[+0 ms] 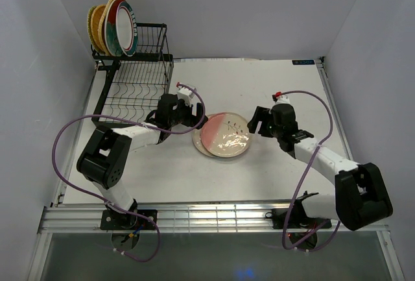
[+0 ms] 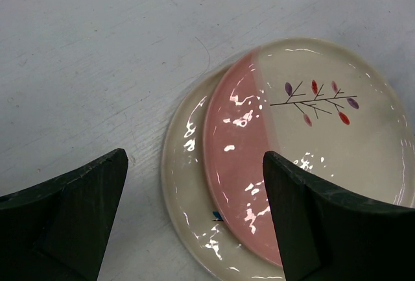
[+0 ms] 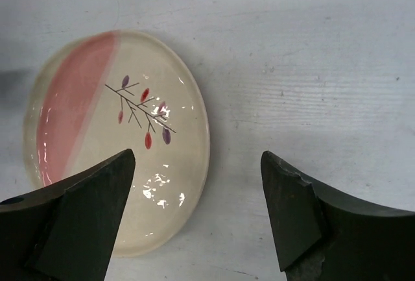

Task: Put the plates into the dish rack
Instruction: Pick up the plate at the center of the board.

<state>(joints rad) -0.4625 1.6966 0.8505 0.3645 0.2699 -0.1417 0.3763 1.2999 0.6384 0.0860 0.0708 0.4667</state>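
A pink-and-white plate [image 1: 227, 132] with a twig pattern lies flat mid-table on top of a cream plate [image 1: 200, 146]. My left gripper [image 1: 196, 115] is at their left rim, open. In the left wrist view its gripper [image 2: 194, 219] straddles the cream plate's [image 2: 185, 183] edge, with one finger over the pink plate [image 2: 311, 138]. My right gripper [image 1: 255, 124] stands open at the right rim. In the right wrist view that gripper [image 3: 198, 213] hangs over the plate's [image 3: 117, 138] edge without touching it. The black wire dish rack [image 1: 139, 89] stands at the back left, with several plates [image 1: 113, 28] upright in its rear tier.
The rack's lower wavy-wire tray [image 1: 133, 99] lies just behind my left arm. White walls close in the table on the left, back and right. An aluminium rail [image 1: 214, 216] runs along the near edge.
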